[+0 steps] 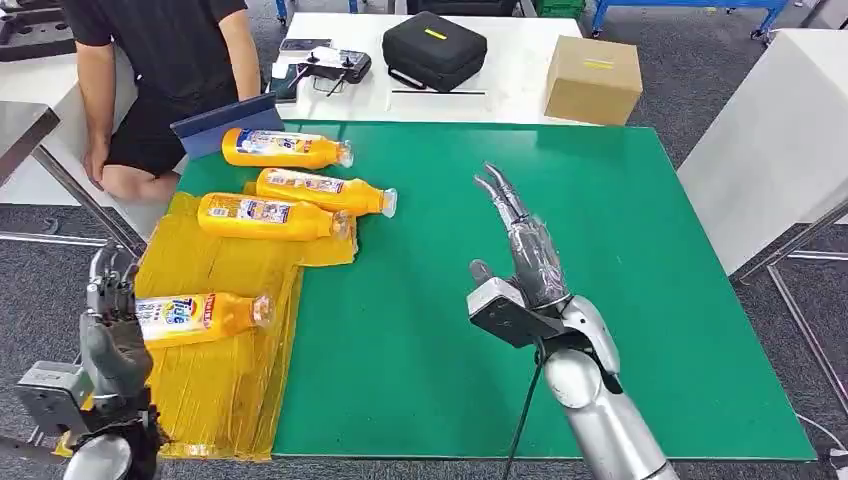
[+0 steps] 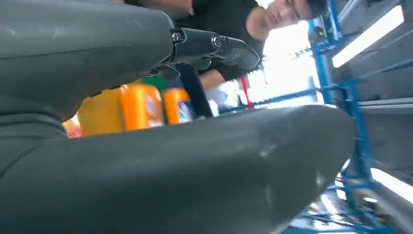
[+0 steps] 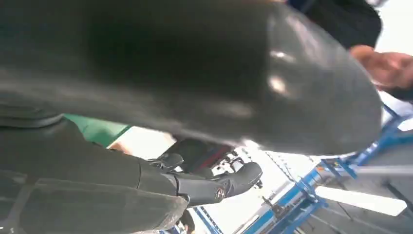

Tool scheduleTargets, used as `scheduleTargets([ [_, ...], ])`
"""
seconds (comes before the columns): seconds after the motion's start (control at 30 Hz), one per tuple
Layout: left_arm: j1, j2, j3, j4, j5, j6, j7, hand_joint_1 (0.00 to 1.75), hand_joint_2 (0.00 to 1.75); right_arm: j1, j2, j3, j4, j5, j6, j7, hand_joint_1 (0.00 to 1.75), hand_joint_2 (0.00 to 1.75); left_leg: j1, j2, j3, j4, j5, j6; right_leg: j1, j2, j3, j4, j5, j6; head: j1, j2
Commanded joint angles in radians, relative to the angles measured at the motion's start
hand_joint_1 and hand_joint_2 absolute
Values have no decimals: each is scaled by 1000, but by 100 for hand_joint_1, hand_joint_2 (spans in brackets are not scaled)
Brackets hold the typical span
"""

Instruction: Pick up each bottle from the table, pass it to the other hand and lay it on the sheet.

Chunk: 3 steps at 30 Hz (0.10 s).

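Note:
Four orange bottles lie at the left of the green table mat (image 1: pixel 560 300). One bottle (image 1: pixel 285 148) rests on the bare mat at the back. A second (image 1: pixel 325 191) lies at the upper edge of the yellow sheet (image 1: pixel 220 390), and a third (image 1: pixel 268 216) lies on the sheet just in front of it. The fourth bottle (image 1: pixel 200 317) lies on the sheet with its base against my left hand (image 1: pixel 110 325), whose fingers point up and hold nothing. Orange bottles (image 2: pixel 141 105) show past my left hand (image 2: pixel 170 161). My right hand (image 1: pixel 520 255) hovers over the mat's middle, fingers stretched out and empty.
A person in black (image 1: pixel 160 60) sits at the table's back left corner, beside a blue board (image 1: pixel 228 122). On the white table behind sit a controller (image 1: pixel 330 68), a black case (image 1: pixel 433 48) and a cardboard box (image 1: pixel 593 78). Another white table (image 1: pixel 770 140) stands at the right.

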Motion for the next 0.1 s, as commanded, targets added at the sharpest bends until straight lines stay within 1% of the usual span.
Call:
scheduleTargets([
  [0.03,-183,-81,-232,159,75,25,24,0,0,-52,62,174,122,-79,-89,-32,0,0,0,-1,2,-1,0,-3,0,-2,2,-1,0,-1,0,0],
  [0.07,-189,-83,-234,166,75,26,24,0,0,-53,67,178,124,-79,-93,-31,0,0,1,-2,4,-1,0,-5,1,-2,4,-1,-1,-3,0,0],
  [0.1,-196,-89,-231,177,72,35,23,0,0,-57,71,190,133,-70,-100,-30,0,0,0,-1,3,-1,0,-3,0,-1,3,-1,0,-2,0,0],
])
